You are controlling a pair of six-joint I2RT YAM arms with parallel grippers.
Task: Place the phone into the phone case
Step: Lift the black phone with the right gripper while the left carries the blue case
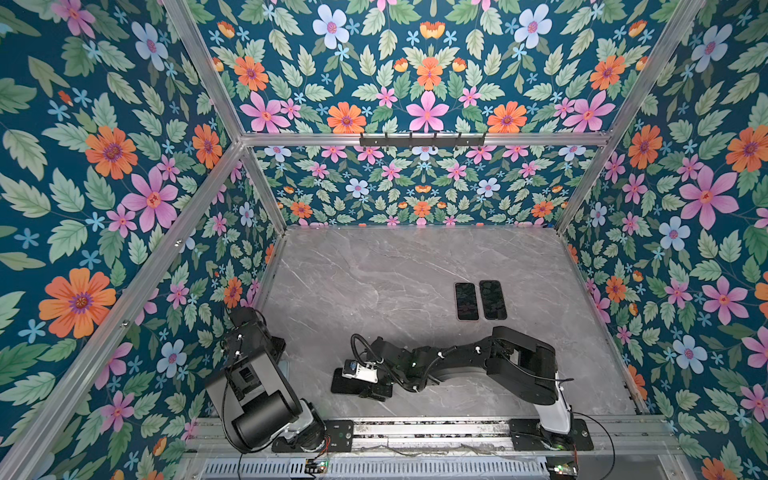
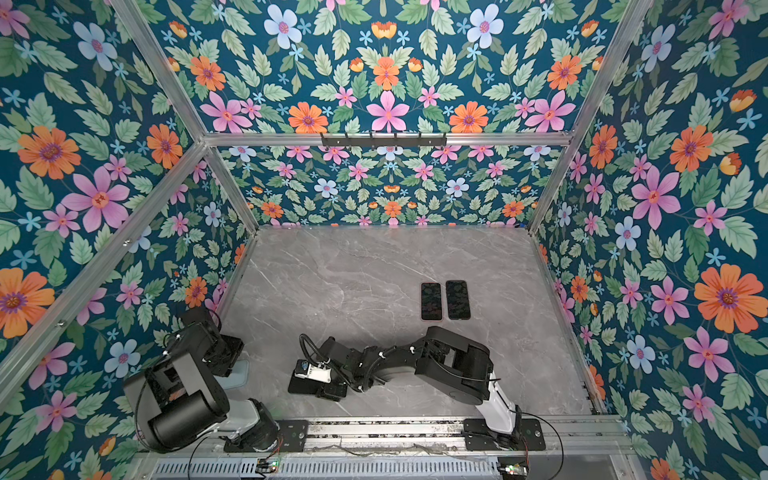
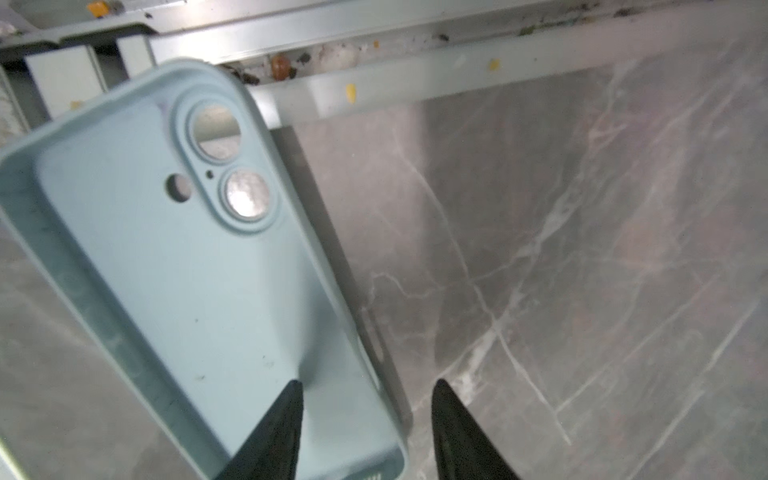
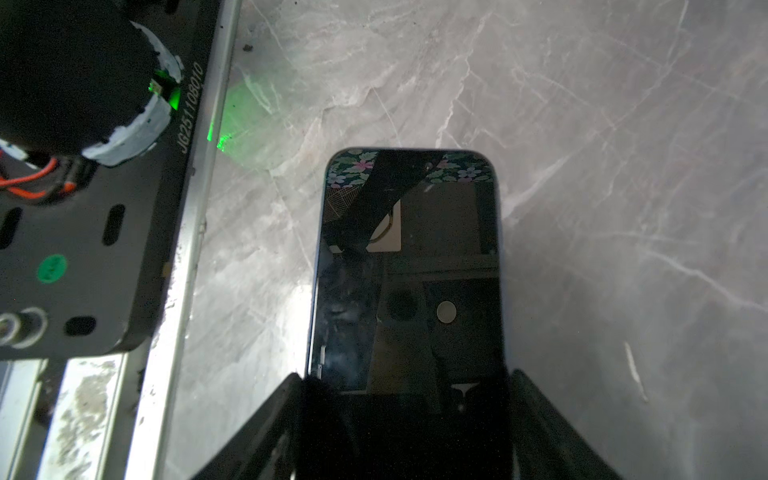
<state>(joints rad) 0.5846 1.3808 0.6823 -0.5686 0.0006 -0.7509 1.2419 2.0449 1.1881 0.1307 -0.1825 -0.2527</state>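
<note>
The left fingers [image 3: 278,440] stand apart, astride one long wall of the pale blue case [image 3: 187,270], one inside the shell, one outside over the bench [image 3: 582,249], not yet pinching. The right fingers [image 4: 266,432] are clamped across the width of the phone [image 4: 415,291], screen up; the step in hand looks like securing the case, which lies at the lower left in both top views; next, the phone needs carrying over and lining up with the open shell; two spare phones [image 1: 466,301] lie close together.
</note>
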